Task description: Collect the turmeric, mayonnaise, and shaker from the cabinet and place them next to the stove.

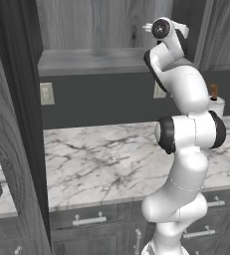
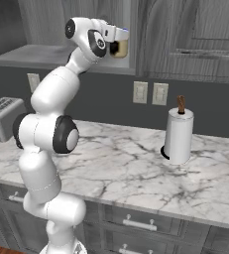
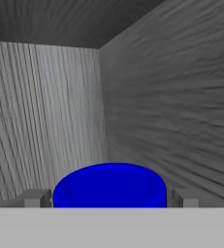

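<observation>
My arm reaches up into the dark grey wood-grain cabinet (image 2: 185, 34). The mayonnaise (image 2: 119, 49), a cream jar with a bright blue lid (image 3: 109, 186), sits between my fingertips. In the hand view one finger (image 3: 36, 197) stands close against each side of the lid. My gripper (image 2: 117, 45) is shut on the jar just inside the cabinet's front opening, a little above its shelf (image 2: 46, 55). Behind the jar are the cabinet's bare back and side walls (image 3: 171, 111). The turmeric, the shaker and the stove are out of view.
A white paper-towel roll (image 2: 178, 136) stands on the marble counter (image 2: 131, 171) at the right. A toaster (image 2: 2, 118) sits at the far left. Wall outlets (image 2: 153, 93) are on the dark backsplash. A tall dark wood panel (image 1: 17, 129) rises at the left. Grey drawers (image 2: 136, 223) run below.
</observation>
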Robot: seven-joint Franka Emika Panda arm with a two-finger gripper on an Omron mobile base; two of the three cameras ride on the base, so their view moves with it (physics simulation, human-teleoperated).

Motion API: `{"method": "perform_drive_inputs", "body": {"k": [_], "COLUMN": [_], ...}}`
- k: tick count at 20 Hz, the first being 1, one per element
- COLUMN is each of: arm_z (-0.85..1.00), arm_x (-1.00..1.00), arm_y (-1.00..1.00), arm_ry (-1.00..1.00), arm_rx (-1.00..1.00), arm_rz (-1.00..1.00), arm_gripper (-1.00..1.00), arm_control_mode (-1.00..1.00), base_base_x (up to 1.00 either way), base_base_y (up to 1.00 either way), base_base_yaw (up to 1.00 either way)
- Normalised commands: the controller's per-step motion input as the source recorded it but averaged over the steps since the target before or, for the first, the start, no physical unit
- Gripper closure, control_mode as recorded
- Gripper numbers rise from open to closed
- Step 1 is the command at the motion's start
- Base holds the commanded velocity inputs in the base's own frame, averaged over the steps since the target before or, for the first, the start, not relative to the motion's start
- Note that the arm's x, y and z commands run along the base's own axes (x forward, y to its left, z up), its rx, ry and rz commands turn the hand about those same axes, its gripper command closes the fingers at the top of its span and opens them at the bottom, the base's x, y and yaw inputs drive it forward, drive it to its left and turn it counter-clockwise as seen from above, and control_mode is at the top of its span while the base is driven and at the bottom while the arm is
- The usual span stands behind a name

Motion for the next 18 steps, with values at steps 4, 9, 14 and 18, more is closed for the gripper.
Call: {"method": "perform_drive_inputs", "body": {"k": [4, 9, 14, 18], "arm_z": [0.00, 0.00, -0.01, -0.02], "arm_x": [0.01, 0.00, 0.00, -0.11], "arm_y": [0.00, 0.00, 0.00, 0.00], "arm_ry": [0.00, 0.00, 0.00, -0.01], "arm_rx": [0.00, 0.00, 0.00, 0.00], "arm_rz": [0.00, 0.00, 0.00, 0.00], "arm_gripper": [1.00, 1.00, 1.00, 1.00], "arm_control_mode": [-1.00, -1.00, -1.00, -1.00], "base_base_x": [0.00, 0.00, 0.00, 0.00], "base_base_y": [0.00, 0.00, 0.00, 0.00], "base_base_yaw": [0.00, 0.00, 0.00, 0.00]}}
